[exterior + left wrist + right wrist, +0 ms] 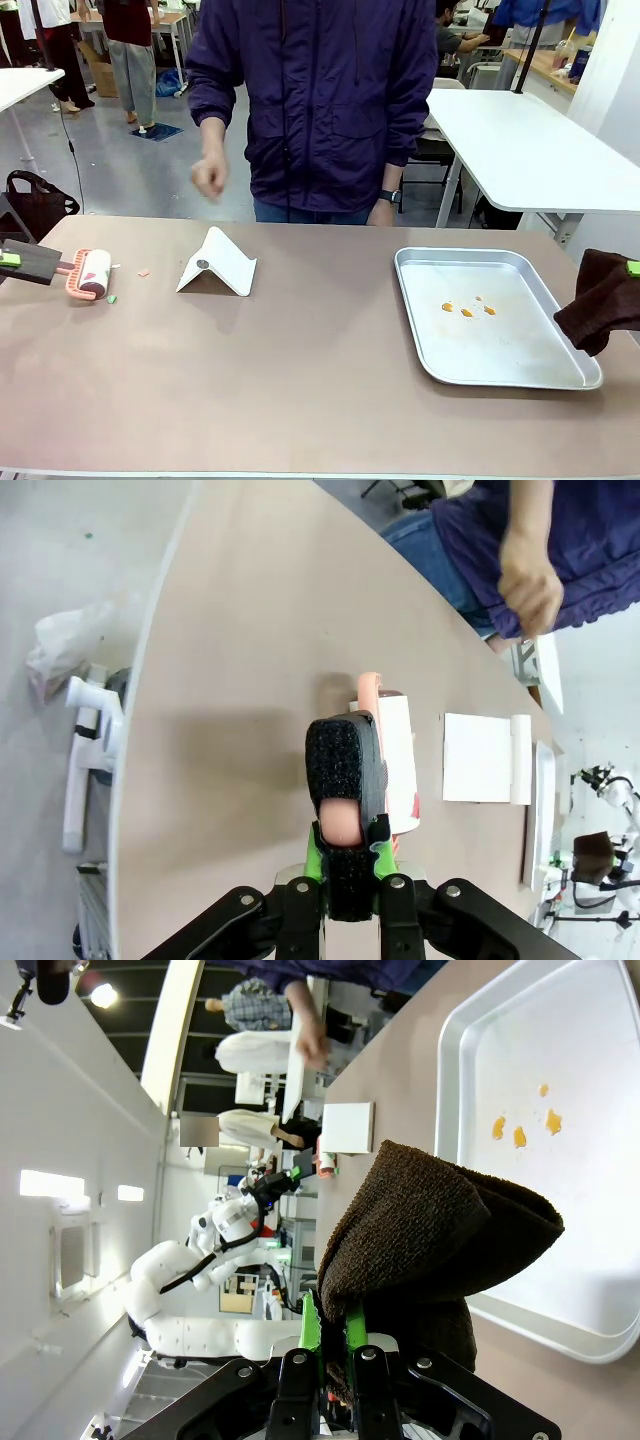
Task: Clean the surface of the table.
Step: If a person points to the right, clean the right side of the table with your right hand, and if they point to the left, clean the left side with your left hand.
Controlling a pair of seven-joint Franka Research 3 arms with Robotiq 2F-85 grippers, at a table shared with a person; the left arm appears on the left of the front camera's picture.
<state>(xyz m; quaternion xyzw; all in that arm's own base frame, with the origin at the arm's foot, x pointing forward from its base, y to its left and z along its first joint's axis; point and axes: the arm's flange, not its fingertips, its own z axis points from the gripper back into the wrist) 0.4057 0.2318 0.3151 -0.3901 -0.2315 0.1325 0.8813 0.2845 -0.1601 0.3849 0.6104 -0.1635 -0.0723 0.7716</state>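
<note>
The brownish table (300, 380) carries a few small scraps, a pink one (143, 272) and a green one (111, 298), close to a lint roller (92, 272). At the far left my left gripper (14, 261) is shut on the roller's pink handle (343, 770), with the white roller head (400, 760) lying on the table beyond my fingers. At the right edge my right gripper (630, 270) is shut on a dark brown cloth (603, 300). That cloth (430, 1230) is held up in the air beside the right edge of the tray.
A silver tray (560, 370) with orange crumbs (467, 309) lies at the right. A white folded stand (218, 263) sits left of centre. A person in a purple jacket stands at the far edge, one hand (209, 178) raised above the table.
</note>
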